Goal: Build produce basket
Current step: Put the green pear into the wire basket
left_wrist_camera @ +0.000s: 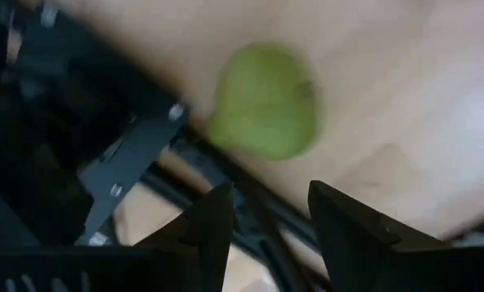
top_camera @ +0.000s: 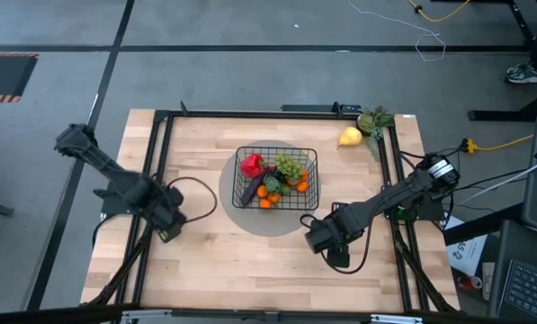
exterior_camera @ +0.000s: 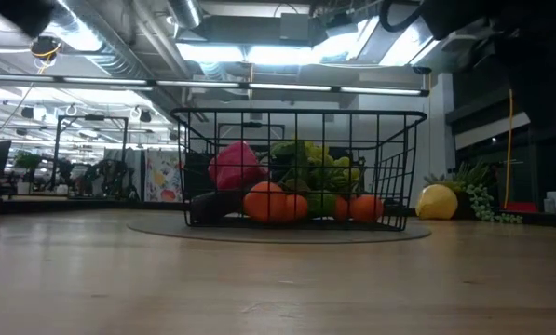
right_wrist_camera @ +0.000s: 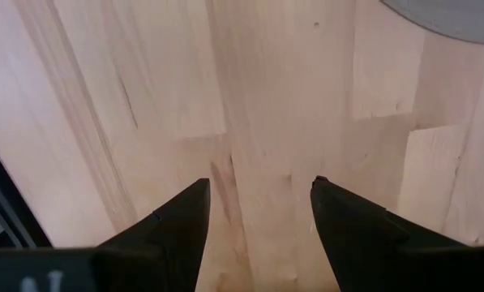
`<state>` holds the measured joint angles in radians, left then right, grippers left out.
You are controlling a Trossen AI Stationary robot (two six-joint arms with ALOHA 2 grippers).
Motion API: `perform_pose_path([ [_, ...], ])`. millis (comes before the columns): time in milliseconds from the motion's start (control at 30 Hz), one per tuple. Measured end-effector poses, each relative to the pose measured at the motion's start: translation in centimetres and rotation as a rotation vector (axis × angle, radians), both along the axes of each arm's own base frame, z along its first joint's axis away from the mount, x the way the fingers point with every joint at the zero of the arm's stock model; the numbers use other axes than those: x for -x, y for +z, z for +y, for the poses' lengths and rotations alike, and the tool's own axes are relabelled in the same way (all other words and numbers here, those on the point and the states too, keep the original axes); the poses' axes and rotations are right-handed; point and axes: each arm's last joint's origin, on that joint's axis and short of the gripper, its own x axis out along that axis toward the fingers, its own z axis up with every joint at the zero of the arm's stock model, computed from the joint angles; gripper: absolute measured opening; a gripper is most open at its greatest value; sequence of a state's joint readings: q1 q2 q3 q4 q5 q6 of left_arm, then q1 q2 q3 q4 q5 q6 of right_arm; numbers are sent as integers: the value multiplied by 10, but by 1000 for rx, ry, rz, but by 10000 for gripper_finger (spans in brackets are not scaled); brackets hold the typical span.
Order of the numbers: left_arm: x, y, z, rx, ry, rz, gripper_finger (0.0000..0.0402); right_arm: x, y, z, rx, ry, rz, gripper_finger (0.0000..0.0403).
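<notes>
Wooden surface (top_camera: 214,261) under a black frame, open workroom beyond.

Left jaws (left_wrist_camera: 266,215): seen parted, nothing between them; a green pear (left_wrist_camera: 264,101) lies on the surface just ahead, beside a frame rail, not touched. Right jaws (right_wrist_camera: 258,215): parted, empty, bare wood beneath.

The basket (top_camera: 310,158) sits mid-surface on a grey round mat (top_camera: 241,216), already loaded: red pepper (top_camera: 251,165), green grapes (top_camera: 289,166), oranges (top_camera: 268,196). A yellow pear (top_camera: 350,137) and a leafy bunch (top_camera: 374,120) are left out at the far right corner.

Step judged: collection of the remaining produce, green pear first. Next move calls for the left jaws to be lowered around the green pear and closed.

Left arm is bent low by the left rail; right arm is stretched in from the right edge, near the basket's front corner.
</notes>
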<state>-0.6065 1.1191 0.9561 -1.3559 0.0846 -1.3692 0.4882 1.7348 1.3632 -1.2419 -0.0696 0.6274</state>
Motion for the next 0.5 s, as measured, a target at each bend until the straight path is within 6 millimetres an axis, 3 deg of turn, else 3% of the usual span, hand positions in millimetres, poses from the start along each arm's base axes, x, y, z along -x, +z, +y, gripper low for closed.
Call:
perform_pose_path([
  [200,14,-38,-5,-84,84,59,156,4,0,7,-6,25,3,216],
  [400,5,-63,-11,-19,120,-61,157,7,0,13,-6,-19,9,216],
  [500,-6,-65,-17,-11,162,-195,157,10,0,17,-17,-37,19,216],
])
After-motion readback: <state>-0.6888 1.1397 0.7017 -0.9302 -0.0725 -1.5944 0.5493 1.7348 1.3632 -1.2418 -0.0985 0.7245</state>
